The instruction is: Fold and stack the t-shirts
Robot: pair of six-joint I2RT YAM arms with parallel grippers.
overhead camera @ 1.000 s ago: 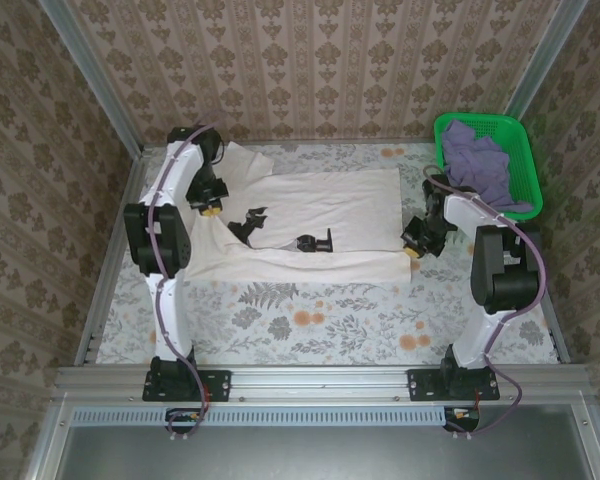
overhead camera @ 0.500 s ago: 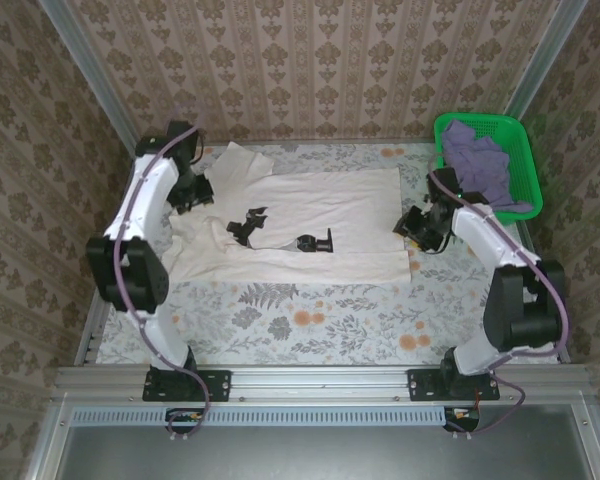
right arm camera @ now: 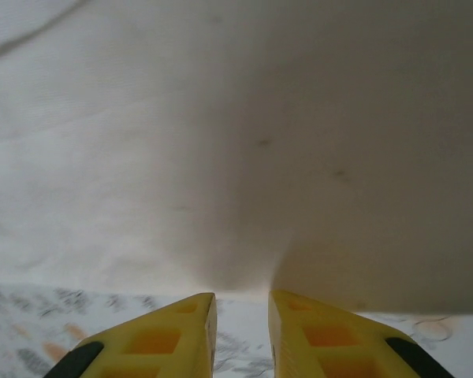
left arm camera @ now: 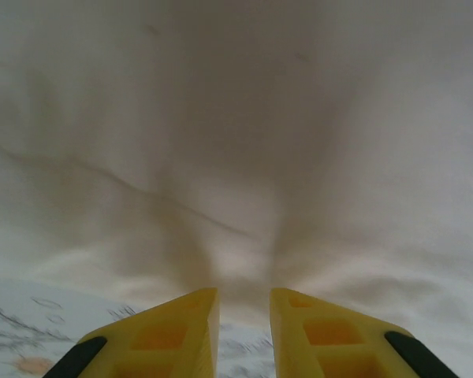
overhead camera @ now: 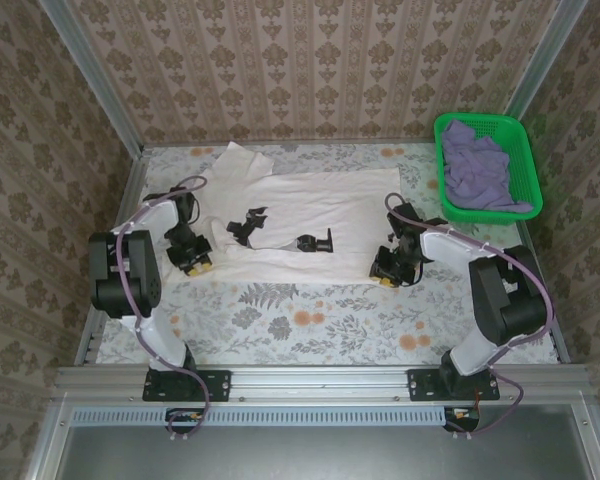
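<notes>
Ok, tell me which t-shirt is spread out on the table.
The cream-white t-shirt with the black chest print, lying spread on the table; the lavender t-shirt sits bunched up in the green basket.

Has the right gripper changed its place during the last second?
Yes. The right gripper has moved toward the near table edge and to the left, farther from the green basket. It now sits at the near edge of the cream-white t-shirt.

Robot lab cell: aluminium frame, wallpapered panels.
</notes>
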